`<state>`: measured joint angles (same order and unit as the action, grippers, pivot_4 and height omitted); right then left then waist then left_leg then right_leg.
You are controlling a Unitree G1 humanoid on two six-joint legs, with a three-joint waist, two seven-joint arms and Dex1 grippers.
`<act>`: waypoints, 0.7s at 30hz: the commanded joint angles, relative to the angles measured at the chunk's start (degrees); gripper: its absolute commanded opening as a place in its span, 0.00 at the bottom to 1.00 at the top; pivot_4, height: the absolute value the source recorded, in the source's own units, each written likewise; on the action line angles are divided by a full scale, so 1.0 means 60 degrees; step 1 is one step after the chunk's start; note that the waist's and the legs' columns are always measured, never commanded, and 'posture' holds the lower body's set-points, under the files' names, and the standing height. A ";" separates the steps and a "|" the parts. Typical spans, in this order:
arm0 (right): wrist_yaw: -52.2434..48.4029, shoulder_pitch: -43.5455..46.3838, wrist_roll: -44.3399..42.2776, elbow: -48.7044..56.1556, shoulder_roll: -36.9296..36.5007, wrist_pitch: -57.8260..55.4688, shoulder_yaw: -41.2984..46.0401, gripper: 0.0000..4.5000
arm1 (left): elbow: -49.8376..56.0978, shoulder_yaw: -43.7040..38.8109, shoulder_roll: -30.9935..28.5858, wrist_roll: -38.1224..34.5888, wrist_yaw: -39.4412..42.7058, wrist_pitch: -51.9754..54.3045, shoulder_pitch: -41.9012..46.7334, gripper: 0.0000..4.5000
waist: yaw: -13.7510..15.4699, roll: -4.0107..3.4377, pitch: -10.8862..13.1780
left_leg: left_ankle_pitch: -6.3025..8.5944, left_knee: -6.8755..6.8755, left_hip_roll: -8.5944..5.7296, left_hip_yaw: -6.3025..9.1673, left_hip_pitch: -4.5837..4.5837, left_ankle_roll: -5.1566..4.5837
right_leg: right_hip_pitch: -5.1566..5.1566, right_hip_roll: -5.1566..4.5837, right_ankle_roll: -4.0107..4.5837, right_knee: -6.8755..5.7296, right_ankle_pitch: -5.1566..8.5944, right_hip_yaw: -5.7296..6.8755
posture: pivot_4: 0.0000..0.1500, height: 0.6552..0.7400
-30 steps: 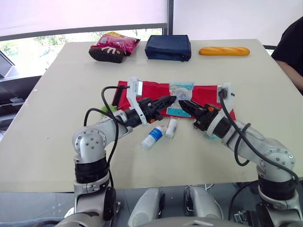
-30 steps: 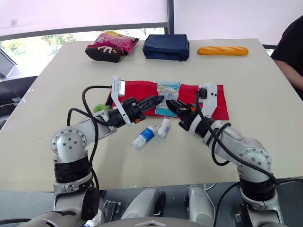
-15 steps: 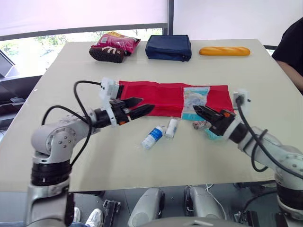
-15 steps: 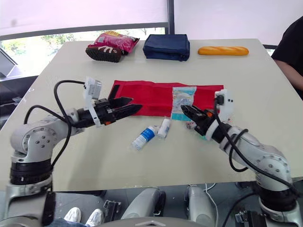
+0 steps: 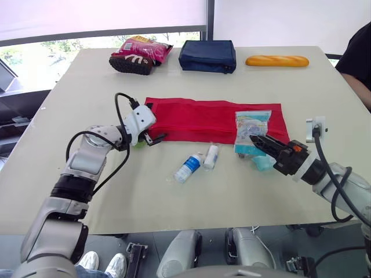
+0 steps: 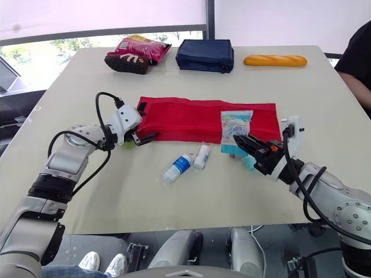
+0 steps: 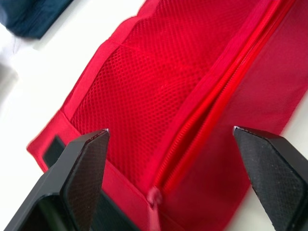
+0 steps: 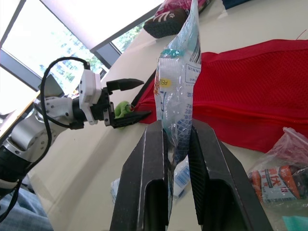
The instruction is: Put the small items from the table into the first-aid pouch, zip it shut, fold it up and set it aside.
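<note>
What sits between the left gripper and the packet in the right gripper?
Head views: the red pouch spans that stretch; a blue-labelled bottle and a white bottle lie just nearer.

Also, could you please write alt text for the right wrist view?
The right hand pinches a clear packet upright, with the red pouch behind it. Beyond, the left hand is open at the pouch's end. A small bag lies nearby.

Bright daylight, probably from window (image 5: 35,55) at upper left; blind (image 5: 87,17) above it glares white. Soft faint shadows on table (image 5: 191,202). Left wrist view: table overexposed.
</note>
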<state>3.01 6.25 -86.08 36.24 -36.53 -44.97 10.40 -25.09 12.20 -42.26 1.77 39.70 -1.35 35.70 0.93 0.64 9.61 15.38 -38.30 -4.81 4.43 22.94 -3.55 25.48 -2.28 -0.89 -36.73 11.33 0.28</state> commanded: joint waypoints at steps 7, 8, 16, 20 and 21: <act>0.0239 -0.0106 -0.0177 0.0559 -0.0070 0.0309 0.0173 0.02 | -0.1143 -0.0007 0.0104 0.1793 -0.1402 -0.1530 0.0397 0.97 | -0.0006 0.0001 -0.0001 | 0.0006 -0.0002 0.0000 -0.0001 -0.0002 -0.0010 | 0.0000 -0.0001 -0.0002 -0.0008 -0.0001 -0.0001 | 1.00 0.99; 0.0258 -0.0100 -0.0168 0.0559 -0.0072 0.0313 0.0162 0.02 | -0.1182 -0.0010 0.0114 0.1930 -0.1512 -0.1568 0.0382 0.97 | -0.0005 0.0001 -0.0001 | 0.0013 -0.0003 0.0000 -0.0001 -0.0002 -0.0023 | 0.0000 -0.0001 -0.0004 -0.0009 -0.0002 -0.0001 | 1.00 0.99; 0.0315 0.0075 -0.0024 0.0462 -0.0026 0.0319 0.0047 0.02 | -0.1363 -0.0031 0.0288 0.2361 -0.1772 -0.1657 0.0289 0.79 | -0.0016 0.0000 -0.0003 | 0.0009 -0.0009 0.0000 -0.0003 -0.0013 -0.0019 | -0.0001 0.0002 -0.0004 -0.0027 -0.0004 -0.0003 | 1.00 0.99; 0.0334 0.0099 -0.0007 0.0463 0.0002 0.0323 0.0032 0.02 | -0.1398 -0.0175 0.0410 0.2284 -0.1652 -0.1593 0.0253 0.35 | -0.0017 0.0000 -0.0004 | 0.0002 -0.0010 0.0000 -0.0004 -0.0012 -0.0006 | 0.0000 0.0003 -0.0003 -0.0027 -0.0005 -0.0002 | 1.00 0.99; 0.0344 0.0092 0.0015 0.0465 0.0016 0.0330 0.0022 0.02 | -0.1386 -0.0175 0.0415 0.2263 -0.1568 -0.1602 0.0224 0.25 | -0.0017 0.0000 -0.0004 | 0.0001 -0.0010 0.0000 -0.0004 -0.0012 -0.0004 | 0.0000 0.0003 -0.0003 -0.0026 -0.0005 -0.0003 | 1.00 0.99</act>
<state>5.23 6.16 -85.85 37.46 -36.56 -44.31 10.12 -33.64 12.33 -39.38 15.65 30.00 -10.90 37.07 0.83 0.64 9.59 15.38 -38.36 -4.81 4.40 22.87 -3.57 25.48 -2.26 -0.91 -36.89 11.30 0.26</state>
